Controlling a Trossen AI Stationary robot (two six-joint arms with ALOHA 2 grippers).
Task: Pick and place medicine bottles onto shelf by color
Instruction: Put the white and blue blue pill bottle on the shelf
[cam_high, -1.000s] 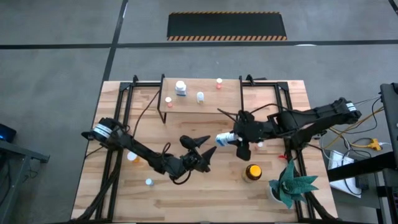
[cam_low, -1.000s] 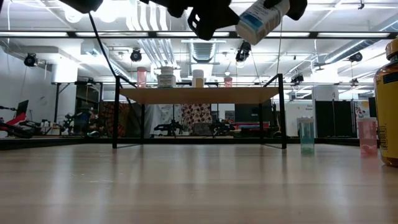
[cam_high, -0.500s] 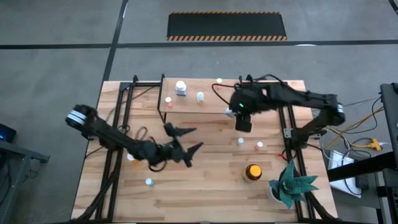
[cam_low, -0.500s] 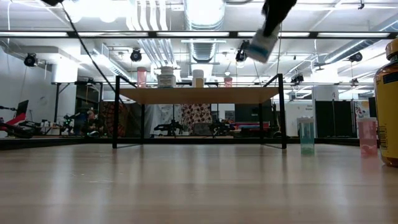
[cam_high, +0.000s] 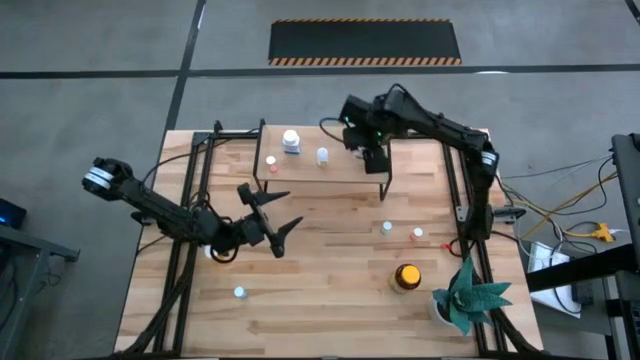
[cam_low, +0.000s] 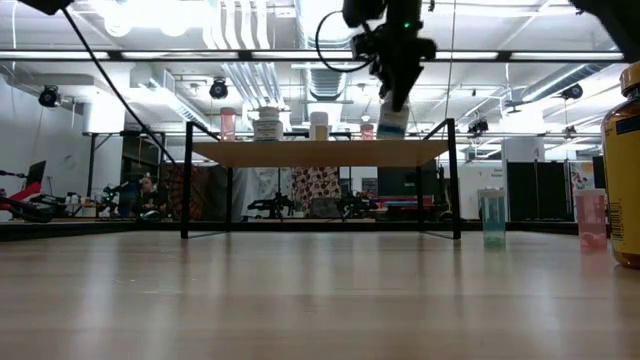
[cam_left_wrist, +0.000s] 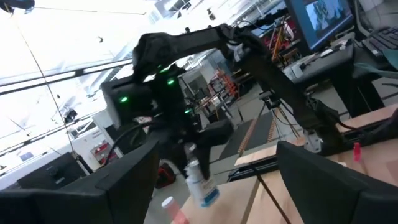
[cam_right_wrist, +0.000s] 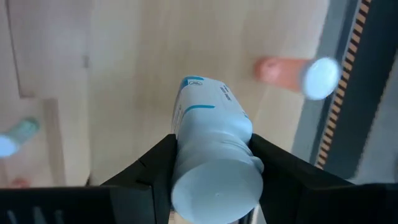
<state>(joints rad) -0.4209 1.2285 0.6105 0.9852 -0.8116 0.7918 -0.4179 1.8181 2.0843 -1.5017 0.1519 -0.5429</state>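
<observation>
While the right arm reaches over the shelf's right end, the sorting looks partly done.
Right pincer (cam_high: 375, 158): closed round a white bottle with blue label (cam_right_wrist: 211, 140), cap toward the wrist camera, held just above the shelf (cam_high: 345, 168) beside a pink vial (cam_right_wrist: 280, 70).
Left pincer (cam_high: 272, 212): fingers spread wide, holding nothing, over the middle-left of the counter (cam_high: 330, 310).
Already on the shelf: a larger white bottle (cam_high: 290, 141), a small white vial (cam_high: 322, 156), a white-capped pink vial (cam_high: 270, 160), and another small vial (cam_high: 353, 130) at the back right.
Left on the counter: an amber bottle (cam_high: 405, 277), two small vials (cam_high: 386, 228) near it, one vial (cam_high: 239, 292) front left, possibly an orange one under the left arm.
Judgement: roughly half placed; the held bottle is not yet set down.
</observation>
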